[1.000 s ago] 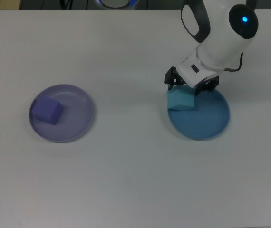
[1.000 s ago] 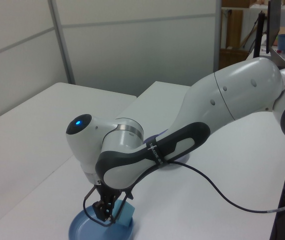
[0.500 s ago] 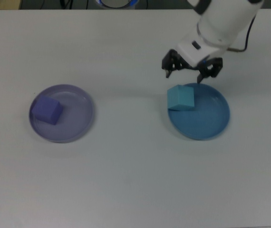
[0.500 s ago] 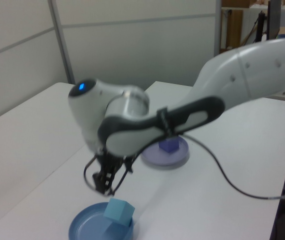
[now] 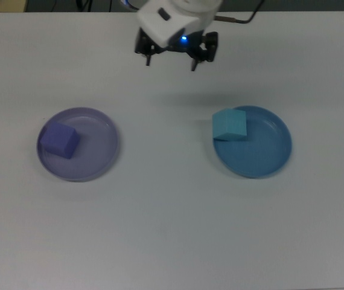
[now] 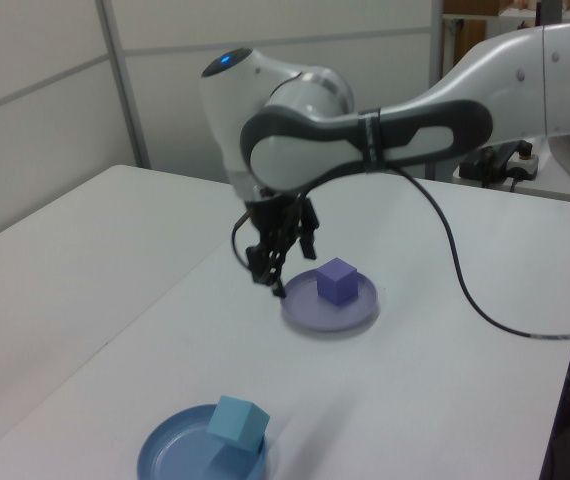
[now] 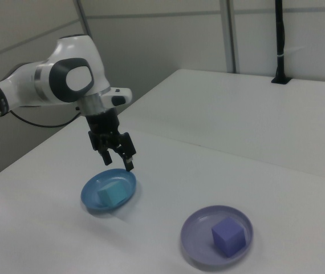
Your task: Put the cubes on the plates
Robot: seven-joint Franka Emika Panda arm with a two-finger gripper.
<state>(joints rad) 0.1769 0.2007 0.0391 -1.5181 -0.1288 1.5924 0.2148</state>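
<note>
Hand (image 5: 171, 58): two dark fingers spread wide apart, pointing down, nothing between them. It hangs clear above the white table (image 5: 172, 229), at about 12 o'clock in the top view, well apart from both plates.

Small matte turquoise cube (image 5: 229, 125): at roughly 4 o'clock from the hand in the top view. It sits at the 10 o'clock rim of the round shallow medium-blue plate (image 5: 262, 157), one edge propped on the rim, so it is tilted rather than flat on the floor of the plate. The left view shows the same lean.

Small matte purple cube (image 5: 60, 140): at roughly 8 o'clock from the hand, inside the round shallow pale lavender plate (image 5: 99, 154), toward its 9 o'clock side and resting flat.

Judgement: both cubes are on plates, so the task looks done or nearly so.

Handling: the cubes look light and rigid, with a dull surface that should not slip. Best hold is across two opposite flat faces, mid-height. The tilted turquoise cube could slide or tip if nudged; the plates look light enough to shift under a sideways push.
</note>
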